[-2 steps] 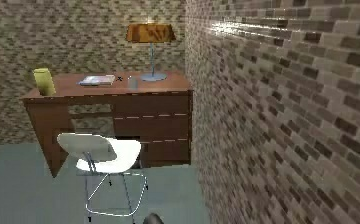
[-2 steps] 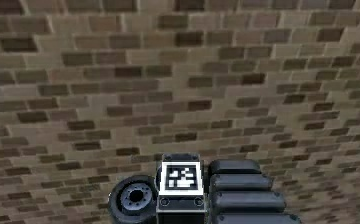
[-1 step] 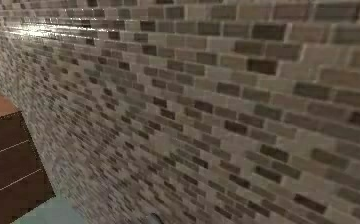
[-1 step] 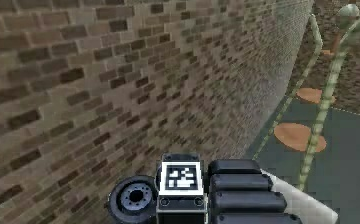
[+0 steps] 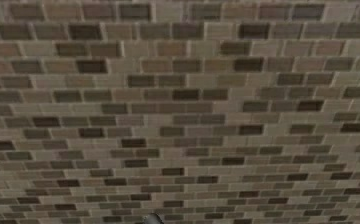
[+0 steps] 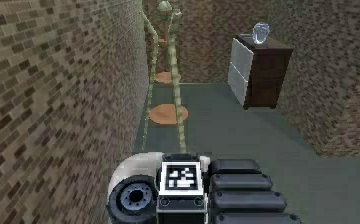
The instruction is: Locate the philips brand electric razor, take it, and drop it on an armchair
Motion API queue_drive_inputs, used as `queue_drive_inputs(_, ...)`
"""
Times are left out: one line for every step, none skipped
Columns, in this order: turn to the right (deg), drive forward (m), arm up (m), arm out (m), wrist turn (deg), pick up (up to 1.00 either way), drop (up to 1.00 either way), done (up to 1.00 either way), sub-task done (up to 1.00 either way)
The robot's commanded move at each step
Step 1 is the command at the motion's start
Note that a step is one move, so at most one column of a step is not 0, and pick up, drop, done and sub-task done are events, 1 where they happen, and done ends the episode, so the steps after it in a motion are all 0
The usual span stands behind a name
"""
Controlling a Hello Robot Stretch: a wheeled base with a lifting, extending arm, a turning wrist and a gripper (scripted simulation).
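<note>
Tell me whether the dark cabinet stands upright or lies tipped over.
Upright. The cabinet stands on its base on the floor, its top level, with a round clear object resting on it.

— Tally by kind?
— One dark brown wooden cabinet with white drawer fronts [image 6: 263,75]; one clear rounded glass object [image 6: 260,34].
— Anything more to count?
— One tall, thin greenish pole stand [image 6: 166,12]; three round tan wooden shelves [image 6: 168,115].

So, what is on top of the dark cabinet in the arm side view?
One small, round glassy-looking thing stands on top of the dark cabinet, toward its left end. The surface right behind it is covered, so anything there is hidden.
</note>
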Motion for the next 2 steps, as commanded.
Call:
queue_drive_inputs(0.0, 0.00, 0.00, 0.40, 0.0, 0.00, 0.00, 0.00, 0.00)
queue_drive_inputs(0.0, 0.00, 0.00, 0.00, 45.0, 0.00, 0.00, 0.00, 0.00)
